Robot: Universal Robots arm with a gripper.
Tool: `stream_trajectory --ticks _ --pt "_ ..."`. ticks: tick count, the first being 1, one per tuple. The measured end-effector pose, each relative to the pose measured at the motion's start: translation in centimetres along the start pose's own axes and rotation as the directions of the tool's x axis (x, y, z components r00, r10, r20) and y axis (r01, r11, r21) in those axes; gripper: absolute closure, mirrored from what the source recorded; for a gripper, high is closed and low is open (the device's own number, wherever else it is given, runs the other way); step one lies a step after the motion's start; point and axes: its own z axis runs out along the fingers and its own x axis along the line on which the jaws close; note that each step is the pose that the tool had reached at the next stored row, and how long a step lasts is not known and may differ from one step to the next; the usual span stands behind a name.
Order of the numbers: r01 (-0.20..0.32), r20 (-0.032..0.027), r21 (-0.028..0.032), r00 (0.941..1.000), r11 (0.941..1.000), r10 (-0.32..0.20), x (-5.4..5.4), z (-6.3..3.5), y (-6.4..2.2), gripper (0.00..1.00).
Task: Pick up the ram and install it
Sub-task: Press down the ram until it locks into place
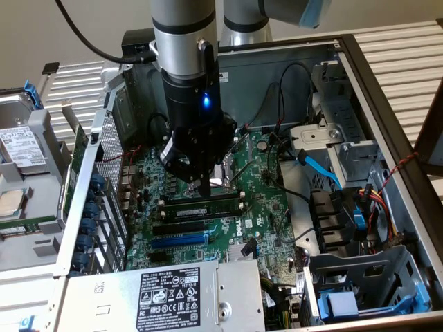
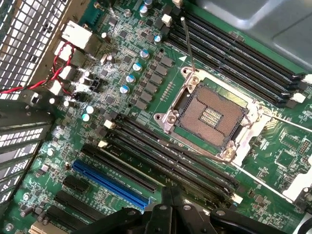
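Arm is down inside the open computer case (image 1: 387,131), gripper (image 1: 202,185) low over the motherboard (image 1: 266,207). The jaws are fully closed, fingertips pressed together, nothing visibly pinched between them in either view.

The ram (image 1: 199,206) lies directly beneath the fingertips in the exterior view: a long green stick with black chips, lying along one of the black memory slots, level from end to end. The tips sit right at its upper edge, near the stick's middle; touching or a hair above, I cannot tell which.

In the wrist view the gripper (image 2: 171,207) shows as dark fingers at the frame edge, with the bank of black memory slots (image 2: 170,156) running away from the tips. The empty CPU socket (image 2: 210,117) lies just beyond those slots, and the blue expansion slot (image 2: 109,183) sits to one side of the fingers (the stick itself is hard to pick out here, likely under the fingers).

Progress, as a judgement: pick-up and placement look done, since the stick is in a slot and not in the jaws. Closed tips above the top edge read as a pressing pose. Whether the end latches have snapped shut is too small to tell, so full seating is unconfirmed.
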Motion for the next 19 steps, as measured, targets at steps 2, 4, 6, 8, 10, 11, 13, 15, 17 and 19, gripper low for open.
stream_trajectory --ticks 2,4,6,8,10,11,13,15,17,19 --pt "-0.029 -0.0017 -0.0005 0.9996 0.9996 0.029 0.0 0.03 0.0 0.89" --pt "-0.057 -0.0035 -0.001 0.9984 0.9984 0.057 0.0 0.05 0.0 0.89" --pt "-0.085 -0.0054 -0.0013 0.9963 0.9963 0.085 0.0 0.08 0.01 0.89" --pt "-0.114 -0.0071 -0.0017 0.9935 0.9935 0.114 0.0 0.11 0.01 0.89" --pt "-0.142 -0.0089 -0.0021 0.9899 0.9899 0.142 0.0 0.14 0.01 0.89" --pt "-0.157 -0.0099 -0.0023 0.9876 0.9876 0.157 0.0 0.15 0.01 0.89" --pt "-0.186 -0.0117 -0.0026 0.9825 0.9825 0.186 0.0 0.19 0.01 0.89" --pt "-0.217 -0.0137 -0.0029 0.9762 0.9762 0.217 0.0 0.22 0.01 0.89" --pt "-0.247 -0.0157 -0.0031 0.9689 0.969 0.247 0.0 0.25 0.02 0.89" --pt "-0.278 -0.0177 -0.0033 0.9604 0.9606 0.278 0.0 0.28 0.02 0.89"
